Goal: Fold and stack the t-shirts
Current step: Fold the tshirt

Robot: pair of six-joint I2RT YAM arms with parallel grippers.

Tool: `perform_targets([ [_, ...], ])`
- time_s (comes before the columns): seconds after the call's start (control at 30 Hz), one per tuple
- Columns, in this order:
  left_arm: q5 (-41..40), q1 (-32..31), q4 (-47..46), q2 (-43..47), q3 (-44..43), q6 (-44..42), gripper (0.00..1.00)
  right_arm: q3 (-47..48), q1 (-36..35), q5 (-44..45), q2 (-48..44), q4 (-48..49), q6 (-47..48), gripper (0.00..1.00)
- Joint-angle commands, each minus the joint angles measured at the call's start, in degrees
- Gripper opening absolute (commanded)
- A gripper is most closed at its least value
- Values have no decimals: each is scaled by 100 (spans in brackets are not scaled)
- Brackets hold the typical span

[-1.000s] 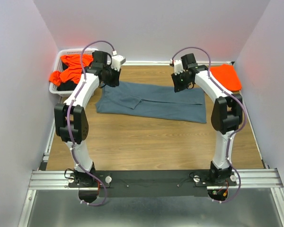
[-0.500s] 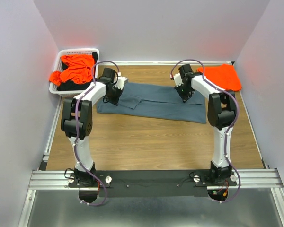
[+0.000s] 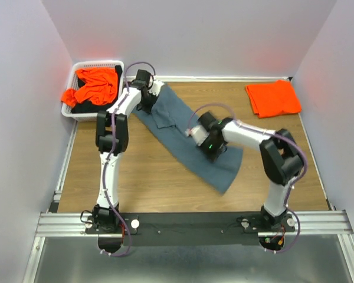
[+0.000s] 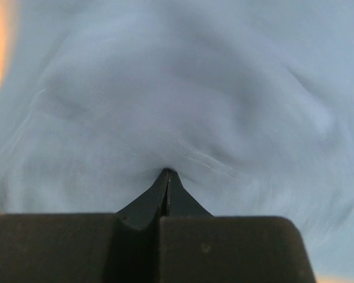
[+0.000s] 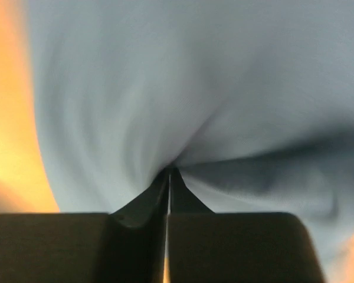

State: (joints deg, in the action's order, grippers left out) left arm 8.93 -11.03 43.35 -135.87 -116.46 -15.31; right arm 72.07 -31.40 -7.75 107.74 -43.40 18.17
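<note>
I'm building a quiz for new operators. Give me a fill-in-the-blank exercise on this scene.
1. The shirt pinched in the left fingers and the right fingers is coloured ____.
2. The folded orange shirt lies at the table's far ____ corner.
3. The crumpled orange shirt sits in the white ____.
Missing words: blue-grey; right; basket.
</note>
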Motion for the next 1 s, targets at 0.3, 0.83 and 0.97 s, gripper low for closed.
perform_targets([
  [0.3,935,-5,-601,974,-319,63,9,904,-833,-1775,-430,-776,-596,13],
  [0.83,1735,13,-741,2978,3762,-200,10,3383,-77,-1809,1985,-371,-1668,15],
  [0.97,1718,4,-810,2988,4236,-227,10,3428,-51,-1503,2365,-292,-1677,15],
])
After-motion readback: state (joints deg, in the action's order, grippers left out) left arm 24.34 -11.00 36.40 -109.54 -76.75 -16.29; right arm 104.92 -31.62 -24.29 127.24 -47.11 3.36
